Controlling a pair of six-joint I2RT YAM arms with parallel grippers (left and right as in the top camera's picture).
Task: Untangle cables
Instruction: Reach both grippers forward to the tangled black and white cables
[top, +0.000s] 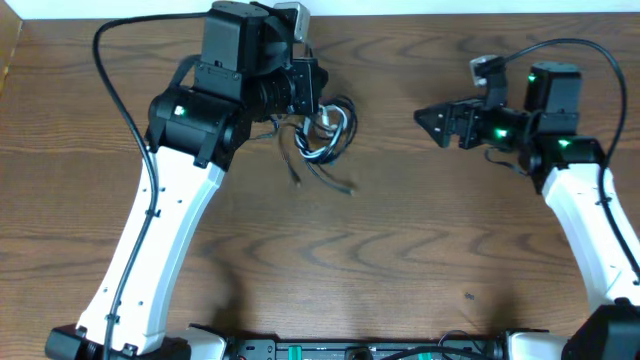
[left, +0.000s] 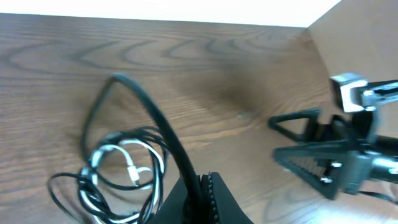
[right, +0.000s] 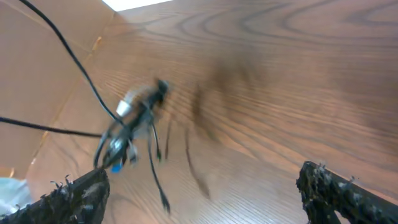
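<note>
The cables (top: 330, 140) are a loose tangle of thin black cords and one white cord above the back middle of the table. My left gripper (top: 316, 108) is right over the tangle. In the left wrist view it (left: 205, 186) is shut on a black cord (left: 155, 121) that loops up and left from the jaws, with the black and white coils (left: 118, 171) beside it. My right gripper (top: 428, 118) is open and empty, apart from the tangle on its left. In the right wrist view its jaws (right: 202, 186) are wide apart, with the blurred cable bundle (right: 134, 127) ahead and its ends dangling.
The wooden table (top: 400, 250) is bare below the hanging cables. A loose black cord end (top: 345, 187) trails toward the table's middle. The thick black wire of the left arm (top: 110, 60) arcs over the table's back left. The right gripper shows in the left wrist view (left: 317, 155).
</note>
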